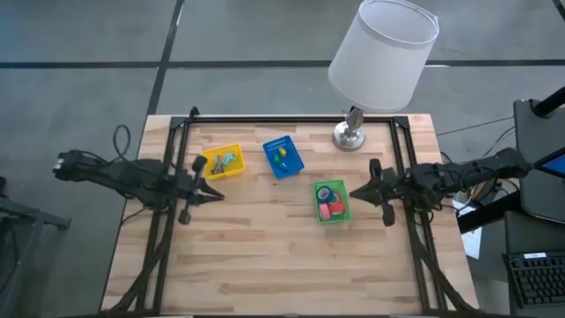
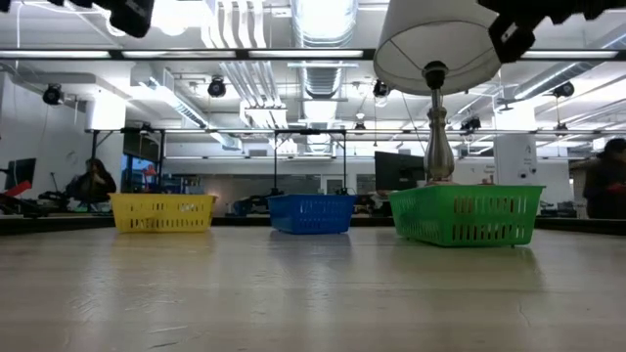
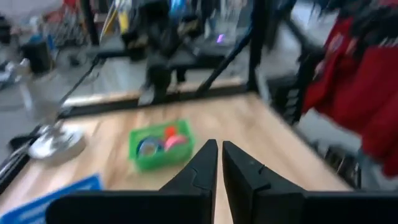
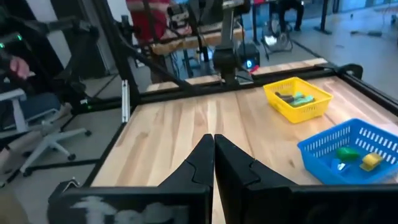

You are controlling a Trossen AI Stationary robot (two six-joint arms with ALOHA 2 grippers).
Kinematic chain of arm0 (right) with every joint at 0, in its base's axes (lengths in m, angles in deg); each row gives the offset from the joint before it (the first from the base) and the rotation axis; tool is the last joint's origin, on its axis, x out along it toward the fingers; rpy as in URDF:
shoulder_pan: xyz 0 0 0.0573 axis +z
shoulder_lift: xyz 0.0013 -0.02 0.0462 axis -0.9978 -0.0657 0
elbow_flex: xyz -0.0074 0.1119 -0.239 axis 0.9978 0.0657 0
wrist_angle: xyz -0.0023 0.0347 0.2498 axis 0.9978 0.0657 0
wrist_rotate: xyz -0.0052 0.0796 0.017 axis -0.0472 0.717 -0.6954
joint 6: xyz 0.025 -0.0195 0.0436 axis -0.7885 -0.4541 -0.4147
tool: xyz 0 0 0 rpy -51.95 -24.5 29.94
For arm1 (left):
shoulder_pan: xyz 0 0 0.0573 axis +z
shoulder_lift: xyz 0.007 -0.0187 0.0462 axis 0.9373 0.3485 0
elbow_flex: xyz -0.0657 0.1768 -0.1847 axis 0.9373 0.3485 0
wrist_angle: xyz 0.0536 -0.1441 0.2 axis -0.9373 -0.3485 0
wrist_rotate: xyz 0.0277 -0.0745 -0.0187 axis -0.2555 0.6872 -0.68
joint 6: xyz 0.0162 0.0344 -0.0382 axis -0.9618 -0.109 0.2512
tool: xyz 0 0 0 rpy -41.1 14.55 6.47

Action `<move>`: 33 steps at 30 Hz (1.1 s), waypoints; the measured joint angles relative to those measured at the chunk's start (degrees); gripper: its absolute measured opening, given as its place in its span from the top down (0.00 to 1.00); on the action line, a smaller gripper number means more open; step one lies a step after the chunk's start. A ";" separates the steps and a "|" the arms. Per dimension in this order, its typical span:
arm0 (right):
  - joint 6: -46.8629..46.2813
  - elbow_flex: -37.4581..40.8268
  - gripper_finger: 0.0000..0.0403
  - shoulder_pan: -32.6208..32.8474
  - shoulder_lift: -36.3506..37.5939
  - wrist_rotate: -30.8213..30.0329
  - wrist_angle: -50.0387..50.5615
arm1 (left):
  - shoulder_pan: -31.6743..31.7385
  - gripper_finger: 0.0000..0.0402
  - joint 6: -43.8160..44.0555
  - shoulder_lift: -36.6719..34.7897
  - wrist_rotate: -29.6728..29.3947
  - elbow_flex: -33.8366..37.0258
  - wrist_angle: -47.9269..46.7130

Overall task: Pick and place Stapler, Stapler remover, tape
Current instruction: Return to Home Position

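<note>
Three small baskets stand on the wooden table. The green basket (image 1: 331,201) holds the tape rolls (image 3: 160,142), red or pink ones and a blue one. The yellow basket (image 1: 222,162) holds dark and green items (image 4: 293,98). The blue basket (image 1: 283,156) holds a green and a yellow item (image 4: 354,157). My left gripper (image 1: 214,194) hovers shut near the table's left side, below the yellow basket in the high view. My right gripper (image 1: 357,192) hovers shut just right of the green basket. Both are raised above the table.
A lamp with a white shade (image 1: 382,53) and metal base (image 1: 350,135) stands at the table's far edge, right of the blue basket. A black frame (image 1: 282,119) borders the table. Bare wood (image 1: 282,265) lies along the near half. People sit in the room beyond.
</note>
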 joint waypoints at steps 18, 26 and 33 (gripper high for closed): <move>1.56 18.69 0.98 -0.01 14.23 1.94 -15.82 | 0.02 0.92 4.46 -7.14 0.78 24.73 29.43; 0.66 24.32 0.98 -0.03 20.51 2.58 -19.13 | 0.02 0.93 4.51 -9.93 1.54 32.10 40.66; -0.59 27.94 0.98 -0.03 28.85 2.60 -15.48 | 0.07 0.93 3.95 -12.52 1.60 32.85 38.34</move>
